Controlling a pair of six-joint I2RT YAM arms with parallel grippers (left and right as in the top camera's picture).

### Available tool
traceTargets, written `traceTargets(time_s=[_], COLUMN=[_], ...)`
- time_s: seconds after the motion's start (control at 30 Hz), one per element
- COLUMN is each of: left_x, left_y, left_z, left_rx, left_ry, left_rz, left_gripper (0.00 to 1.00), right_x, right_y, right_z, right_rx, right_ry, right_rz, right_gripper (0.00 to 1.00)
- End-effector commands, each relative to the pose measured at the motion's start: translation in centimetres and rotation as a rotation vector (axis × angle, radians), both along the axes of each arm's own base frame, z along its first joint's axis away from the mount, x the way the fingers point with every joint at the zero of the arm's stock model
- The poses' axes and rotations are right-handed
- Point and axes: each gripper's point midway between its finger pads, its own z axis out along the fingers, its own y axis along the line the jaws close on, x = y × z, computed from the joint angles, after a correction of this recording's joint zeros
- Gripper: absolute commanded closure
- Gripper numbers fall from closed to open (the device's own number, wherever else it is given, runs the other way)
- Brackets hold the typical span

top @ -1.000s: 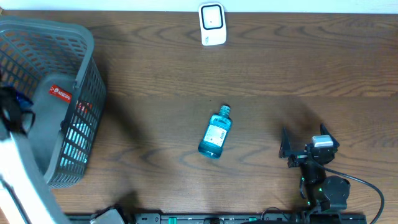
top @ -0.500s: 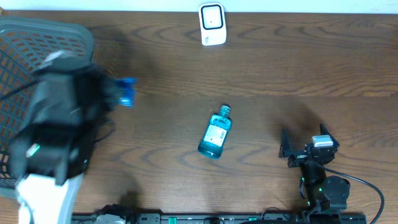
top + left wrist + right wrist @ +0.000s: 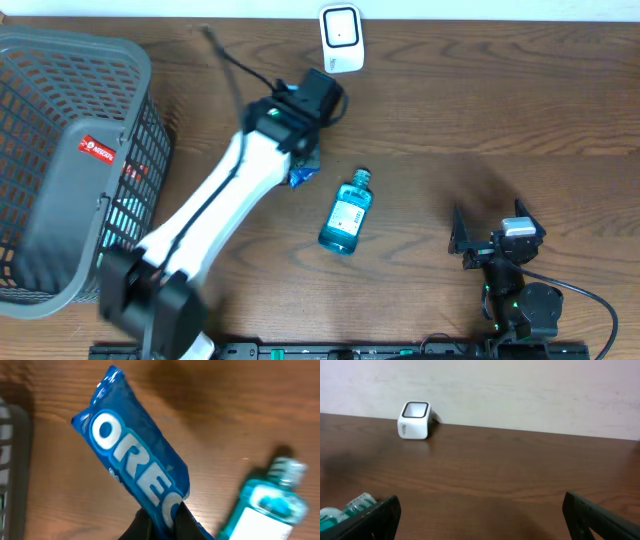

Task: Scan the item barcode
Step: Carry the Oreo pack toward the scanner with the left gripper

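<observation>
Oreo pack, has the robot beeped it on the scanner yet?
Not yet. Done: the Oreo pack is outside the basket. In hand: the left end effector grips it by one end. Left: bring it to the white scanner and show its barcode.

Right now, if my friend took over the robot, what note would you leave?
Left pincer: shut on the Oreo pack, held beside the bottle, short of the scanner.
Right pincer: open, empty, parked near the front edge.
Bottle lies mid-table; scanner sits at the far edge.
Done: pack picked up.
Left: show its barcode to the scanner.
</observation>
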Motion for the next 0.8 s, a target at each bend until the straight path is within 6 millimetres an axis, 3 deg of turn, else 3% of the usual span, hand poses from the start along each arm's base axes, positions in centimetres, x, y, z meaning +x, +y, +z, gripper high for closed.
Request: traceTargets(time_s=[0.0, 0.33, 0.53, 0.57, 0.67, 0.77], left_x=[0.8, 1.6, 1.2, 1.2, 1.2, 1.1], left_y=[0.4, -0.1, 0.1, 0.1, 0.1, 0.2], left_z=[-2.4, -9.8, -10.9, -10.9, -10.9, -9.9], left_rx=[0.092, 0.147, 0.153, 0.153, 0.153, 0.158], left_ry=[0.044, 0.142, 0.155, 0.155, 0.156, 0.162], left_rz=[-0.045, -0.040, -0.030, -0.030, -0.030, -0.032], left_gripper=[0.93, 0.93, 0.93, 0.84, 0.35, 0.21], right_x=[0.0, 0.0, 0.0, 0.0, 0.0, 0.0], right_y=[0.0, 0.0, 0.0, 0.0, 0.0, 0.0], right_z=[0.0, 0.0, 0.0, 0.0, 0.0, 0.0], right_rx=[0.012, 0.012, 0.012, 0.012, 0.012, 0.012], right_ry=[0.000, 0.000, 0.000, 0.000, 0.000, 0.000], right_rz=[-0.003, -0.003, -0.003, -0.002, -0.003, -0.003], right_gripper=[0.01, 0.01, 0.01, 0.01, 0.01, 0.01])
